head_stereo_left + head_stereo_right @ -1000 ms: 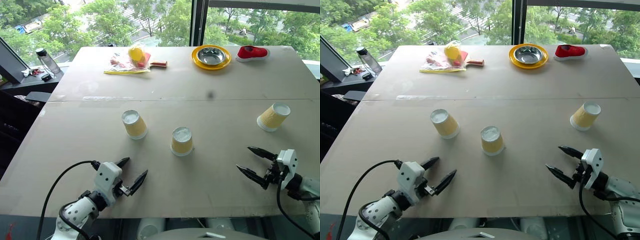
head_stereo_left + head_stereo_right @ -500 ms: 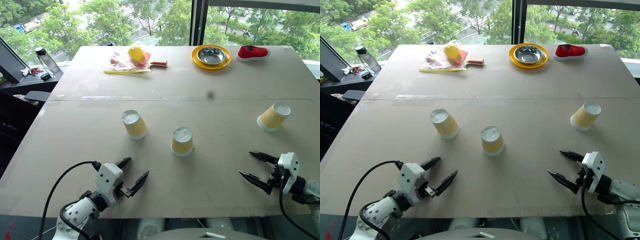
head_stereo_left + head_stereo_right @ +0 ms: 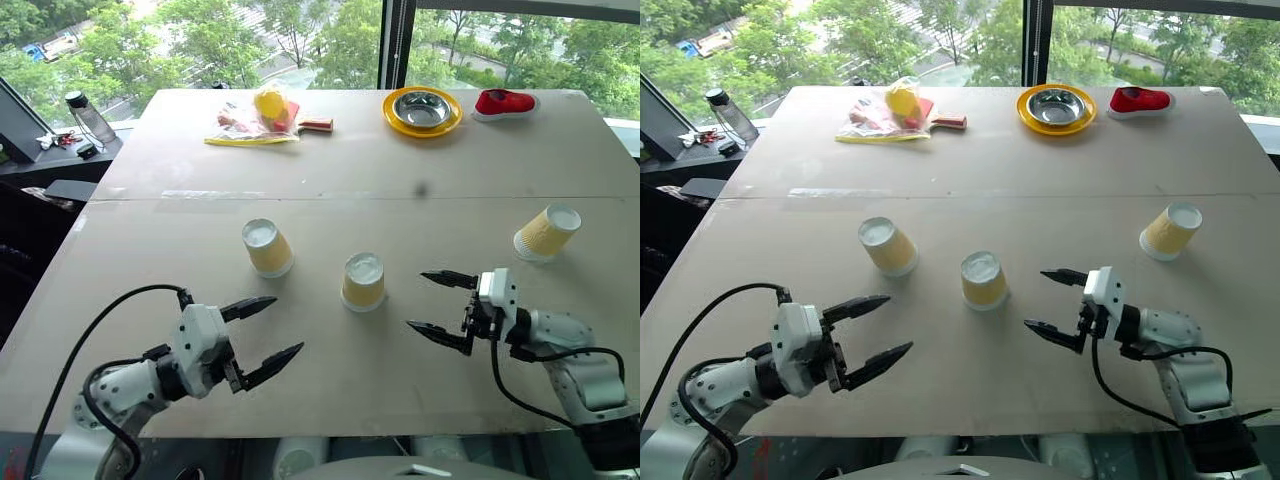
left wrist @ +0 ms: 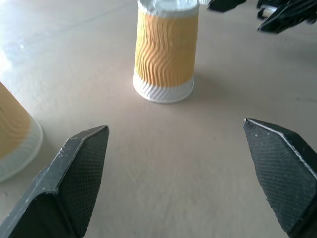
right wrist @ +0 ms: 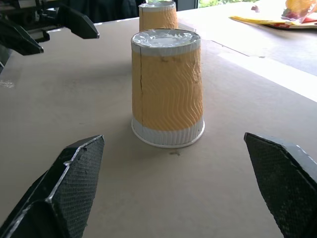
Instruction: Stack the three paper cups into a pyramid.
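Ribbed yellow-tan paper, white at rim and base, forms all three cups, standing upside down and apart on the table [image 3: 420,160]: left cup [image 3: 267,247] and middle cup [image 3: 363,281] mid-surface, right cup [image 3: 546,233] tilted near the right edge. Bare board lies along the near edge, where the left gripper [image 3: 262,333] and right gripper [image 3: 440,305] hover, jaws wide and empty. The right gripper faces the middle cup from its right.

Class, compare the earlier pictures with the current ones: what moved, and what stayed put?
The right hand swung in leftward toward the middle cup. The left hand lifted slightly. Both are open as before, holding nothing. The left cup and right cup have not moved; none are stacked.
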Controlling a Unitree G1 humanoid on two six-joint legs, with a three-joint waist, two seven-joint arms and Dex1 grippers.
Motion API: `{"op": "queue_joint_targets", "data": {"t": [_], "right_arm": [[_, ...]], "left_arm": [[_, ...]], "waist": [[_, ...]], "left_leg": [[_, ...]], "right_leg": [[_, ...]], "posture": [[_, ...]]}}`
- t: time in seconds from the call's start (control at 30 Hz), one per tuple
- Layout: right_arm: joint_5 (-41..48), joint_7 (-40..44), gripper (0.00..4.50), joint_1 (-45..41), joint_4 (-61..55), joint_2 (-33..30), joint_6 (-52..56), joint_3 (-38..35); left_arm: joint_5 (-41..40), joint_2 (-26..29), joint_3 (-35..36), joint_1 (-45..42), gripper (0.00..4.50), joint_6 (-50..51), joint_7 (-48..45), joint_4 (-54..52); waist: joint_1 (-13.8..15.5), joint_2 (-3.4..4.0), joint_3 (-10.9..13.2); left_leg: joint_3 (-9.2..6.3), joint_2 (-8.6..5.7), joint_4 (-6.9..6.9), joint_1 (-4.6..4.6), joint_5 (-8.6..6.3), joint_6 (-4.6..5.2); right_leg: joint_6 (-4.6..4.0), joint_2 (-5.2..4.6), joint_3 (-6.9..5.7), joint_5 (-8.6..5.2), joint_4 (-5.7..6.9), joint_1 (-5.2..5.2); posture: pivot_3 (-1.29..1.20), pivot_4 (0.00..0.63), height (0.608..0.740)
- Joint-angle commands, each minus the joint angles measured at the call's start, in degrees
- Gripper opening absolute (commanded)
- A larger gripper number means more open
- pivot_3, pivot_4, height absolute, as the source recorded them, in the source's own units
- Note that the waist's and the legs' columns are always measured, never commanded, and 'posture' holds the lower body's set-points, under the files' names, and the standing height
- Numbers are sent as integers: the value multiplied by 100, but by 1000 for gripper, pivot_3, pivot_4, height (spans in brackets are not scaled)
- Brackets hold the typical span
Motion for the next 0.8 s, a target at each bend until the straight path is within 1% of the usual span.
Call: {"op": "queue_joint_targets", "data": {"t": [0.03, 0.07, 0.17, 0.23, 0.53, 0.63, 0.7, 0.73, 0.77, 0.8], "right_arm": [[-31, -8, 4500, -538, 137, 284, 102, 336], [-57, -7, 4500, -626, 191, 338, 105, 396], [-103, -51, 4500, -1089, 538, 675, 67, 570], [-165, -45, 4500, -1219, 655, 781, 1, 625], [-31, 58, 4500, -1434, 682, 963, 235, 719], [39, 108, 3644, -1465, 634, 1048, 381, 796], [45, 137, 2787, -1461, 619, 1077, 414, 820], [47, 141, 2236, -1459, 614, 1086, 427, 822], [52, 143, 1940, -1473, 634, 1099, 431, 813], [54, 143, 1865, -1487, 654, 1109, 429, 805]], "left_arm": [[-562, 374, 373, -330, 4454, 289, -399, -178], [-619, 423, 423, -375, 4454, 340, -452, -171], [-809, 636, 604, -585, 4454, 470, -797, 18], [-857, 687, 687, -615, 4454, 519, -956, 87], [-1047, 524, 753, -710, 4454, 721, -1039, 40], [-1046, 477, 774, -760, 4500, 742, -1056, 82], [-1026, 441, 825, -701, 4500, 698, -1138, 128], [-1019, 427, 843, -679, 4500, 688, -1164, 137], [-1004, 417, 854, -670, 4500, 675, -1190, 158], [-986, 406, 861, -664, 4500, 662, -1206, 173]], "waist": [[-4, -1, 0], [-2, -1, 0], [-26, -3, 2], [-32, -2, 2], [-32, -2, 2], [-37, -3, 2], [-37, -3, 2], [-38, -3, 2], [-38, -3, 2], [-36, -3, 2]], "left_leg": [[-8, 0, 7, -23, 1, -1], [-10, -1, 13, -46, 1, -1], [-6, -5, 14, -51, 2, -1], [-3, -3, 14, -52, 2, -1], [-6, 7, 15, -47, 2, -2], [-7, 8, 18, -46, 2, -2], [-7, 8, 17, -46, 2, -2], [-7, 8, 17, -46, 2, -2], [-6, 8, 18, -46, 3, -2], [-6, 8, 18, -46, 3, -2]], "right_leg": [[1, 6, -11, 1, 6, -19], [2, 12, -26, 2, 19, -43], [5, 26, -30, 1, 31, -53], [5, 33, -27, 1, 39, -62], [5, 48, -27, 1, 60, -68], [4, 51, -27, 1, 65, -68], [4, 51, -26, 1, 64, -68], [4, 51, -26, 1, 64, -68], [5, 51, -26, 1, 63, -69], [5, 51, -26, 1, 63, -69]], "posture": [[0, 150, 740], [0, 150, 740], [0, 150, 740], [0, 150, 740], [0, 150, 740], [0, 150, 740], [0, 150, 740], [0, 150, 740], [0, 150, 740], [0, 150, 740]]}}
